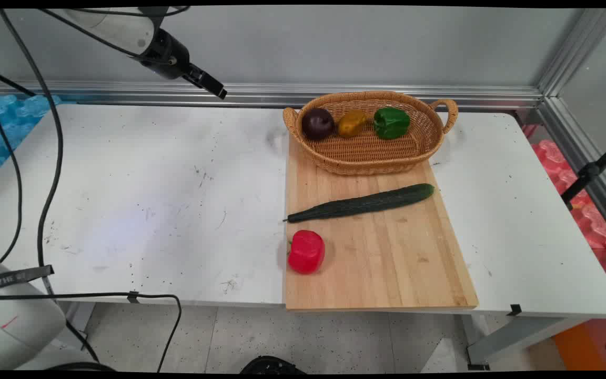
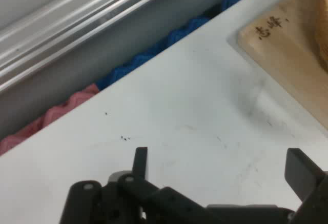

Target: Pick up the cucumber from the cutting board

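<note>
While the end effector (image 1: 218, 90) hangs high by the back wall in the main view, it's well apart from everything: red pepper (image 1: 306, 251) and cucumber (image 1: 362, 203) on the cutting board (image 1: 387, 263), plus plum (image 1: 317, 123), yellowish veg (image 1: 352, 122) & green pepper (image 1: 391, 122) in the basket (image 1: 366, 152). Hand view: fingers (image 2: 140, 162) spread wide, nothing btwn them, bare tabletop (image 2: 169, 116) below, board corner at upper right. Imo any approach needs a long, slow descent w/ cables kept off the basket.

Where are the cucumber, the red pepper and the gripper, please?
cucumber (image 1: 362, 203), main view, middle of its length.
red pepper (image 1: 306, 251), main view, centre of its body.
gripper (image 2: 220, 167), hand view, midway between its fingertips.
</note>
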Controlling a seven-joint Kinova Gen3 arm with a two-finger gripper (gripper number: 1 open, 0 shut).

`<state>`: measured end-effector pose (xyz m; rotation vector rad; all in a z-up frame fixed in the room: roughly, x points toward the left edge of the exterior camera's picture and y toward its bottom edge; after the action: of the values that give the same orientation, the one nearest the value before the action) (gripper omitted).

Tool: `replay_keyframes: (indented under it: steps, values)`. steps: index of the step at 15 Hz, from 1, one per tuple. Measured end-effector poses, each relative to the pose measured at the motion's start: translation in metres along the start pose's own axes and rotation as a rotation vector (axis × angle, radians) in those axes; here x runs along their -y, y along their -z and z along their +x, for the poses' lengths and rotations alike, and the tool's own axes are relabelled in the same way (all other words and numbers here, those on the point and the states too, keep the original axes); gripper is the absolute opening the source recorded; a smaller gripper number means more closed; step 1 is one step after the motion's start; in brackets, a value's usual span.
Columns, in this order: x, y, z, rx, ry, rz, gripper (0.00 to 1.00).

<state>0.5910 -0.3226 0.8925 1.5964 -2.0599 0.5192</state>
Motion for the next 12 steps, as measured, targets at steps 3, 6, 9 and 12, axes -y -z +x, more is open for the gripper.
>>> replay_keyframes:
  steps: [3, 6, 9, 12]
  values:
    - [-0.003, 0.005, -0.004, 0.016, -0.034, -0.036, 1.0]
    - [-0.012, 0.013, -0.006, 0.037, -0.091, -0.086, 1.0]
    - [-0.033, 0.028, -0.004, 0.056, -0.169, -0.161, 1.0]
    - [-0.063, 0.04, -0.001, 0.073, -0.224, -0.237, 1.0]
